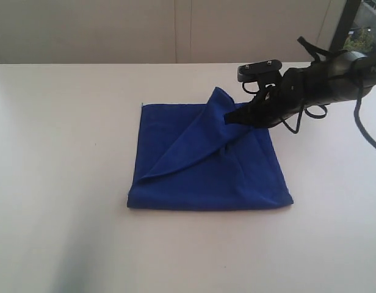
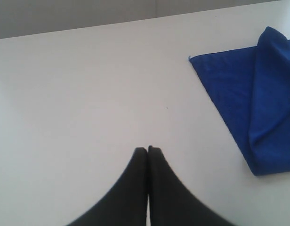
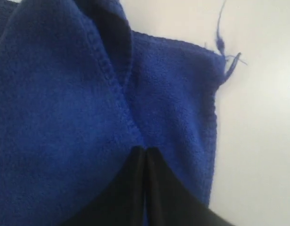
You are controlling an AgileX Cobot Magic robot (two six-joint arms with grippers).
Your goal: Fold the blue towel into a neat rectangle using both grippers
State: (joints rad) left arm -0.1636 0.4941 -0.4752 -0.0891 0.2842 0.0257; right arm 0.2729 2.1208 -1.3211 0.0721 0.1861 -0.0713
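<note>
Blue towel point(image 1: 200, 177) fabric lies just beneath the closed, empty jaws of the right gripper point(image 1: 232, 117). In the right wrist view its two black fingers point(image 3: 168, 188) are seen pressed together, with a hemmed fold lying beneath their tips. The cloth stands up in a raised peak near the far right corner. A diagonal fold is carried from there down toward the near left edge. The rest of the towel is spread flat in a rough square at the middle of the white table point(image 1: 60, 159). A loose thread point(image 3: 221, 43) is seen trailing from one corner onto the tabletop. The left gripper point(image 2: 148, 149) is held closed on nothing above bare table, apart from the towel's edge.
</note>
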